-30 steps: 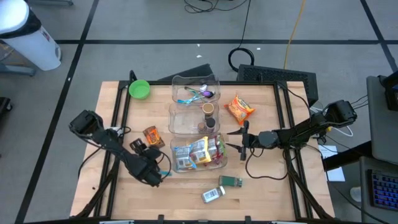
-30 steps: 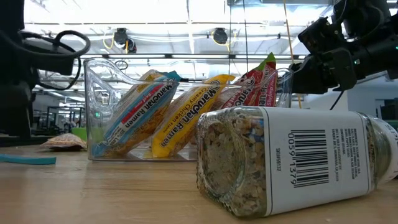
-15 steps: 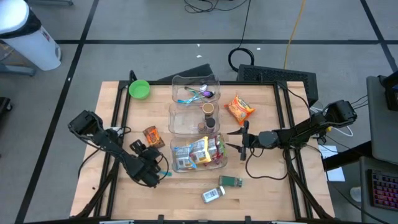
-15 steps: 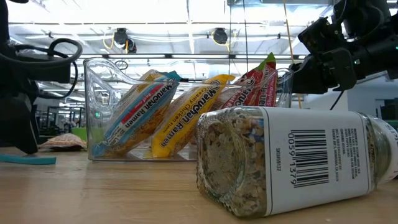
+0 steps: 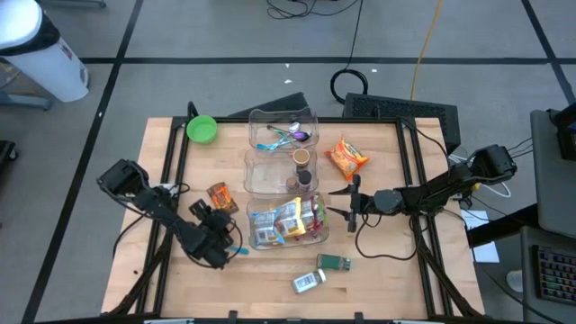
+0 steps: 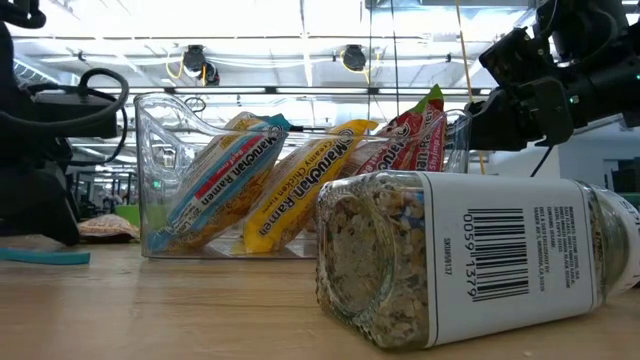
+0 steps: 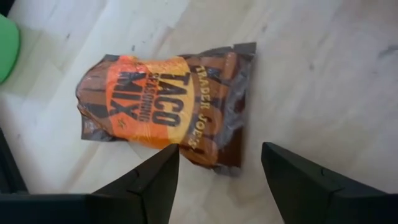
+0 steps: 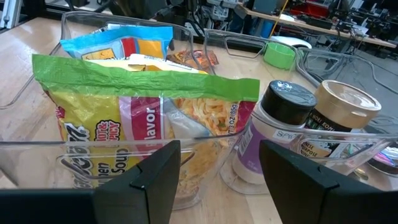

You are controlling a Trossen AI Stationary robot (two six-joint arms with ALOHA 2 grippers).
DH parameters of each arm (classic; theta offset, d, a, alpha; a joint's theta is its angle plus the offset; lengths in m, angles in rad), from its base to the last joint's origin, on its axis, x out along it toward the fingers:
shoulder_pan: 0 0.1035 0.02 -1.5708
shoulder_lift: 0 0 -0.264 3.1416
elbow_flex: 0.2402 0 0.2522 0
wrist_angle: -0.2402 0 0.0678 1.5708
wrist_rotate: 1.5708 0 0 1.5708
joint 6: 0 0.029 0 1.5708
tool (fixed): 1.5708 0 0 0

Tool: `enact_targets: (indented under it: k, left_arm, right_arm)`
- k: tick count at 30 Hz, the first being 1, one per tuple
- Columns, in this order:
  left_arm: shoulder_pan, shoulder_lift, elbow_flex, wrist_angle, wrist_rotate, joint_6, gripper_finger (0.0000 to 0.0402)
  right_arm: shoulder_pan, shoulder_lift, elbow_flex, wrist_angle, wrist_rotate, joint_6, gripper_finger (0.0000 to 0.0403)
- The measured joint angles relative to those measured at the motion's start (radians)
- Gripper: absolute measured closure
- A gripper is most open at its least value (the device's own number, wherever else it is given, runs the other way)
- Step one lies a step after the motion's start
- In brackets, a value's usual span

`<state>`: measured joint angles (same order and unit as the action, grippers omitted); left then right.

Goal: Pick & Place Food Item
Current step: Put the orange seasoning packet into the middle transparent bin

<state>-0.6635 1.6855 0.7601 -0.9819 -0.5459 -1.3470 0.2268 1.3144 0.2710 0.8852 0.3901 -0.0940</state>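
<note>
Wooden table (image 5: pixel 387 270), Trader Joe's taco seasoning packet (image 7: pixel 168 109), left hand (image 7: pixel 214 180) wide above, right hand (image 8: pixel 217 165) wide.

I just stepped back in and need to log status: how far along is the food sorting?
Done: ramen packets stand in the nearest clear bin.
In hand: nothing is gripped; the left gripper hangs open over the taco seasoning packet.
Left: that packet, the orange snack bag, and two jars on the table. The right gripper waits open beside the bins.
</note>
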Motion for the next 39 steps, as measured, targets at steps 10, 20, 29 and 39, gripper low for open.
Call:
enact_targets:
  k: [10,20,29,39]
  left_arm:
    - [0.040,-0.001,-0.051,0.017,-0.021,0.003,0.0191]
    - [0.078,0.001,-0.054,0.023,-0.004,0.009,0.0271]
    - [0.113,0.004,-0.057,0.018,0.015,0.016,0.0393]
    - [0.134,-0.048,0.020,-0.088,0.077,0.089,0.0399]
  right_arm:
    - [0.000,0.000,0.000,0.000,0.000,0.000,0.0190]
    - [0.000,0.000,0.000,0.000,0.000,0.000,0.0190]
    - [0.000,0.000,0.000,0.000,0.000,0.000,0.0190]
    - [0.000,0.000,0.000,0.000,0.000,0.000,0.0190]
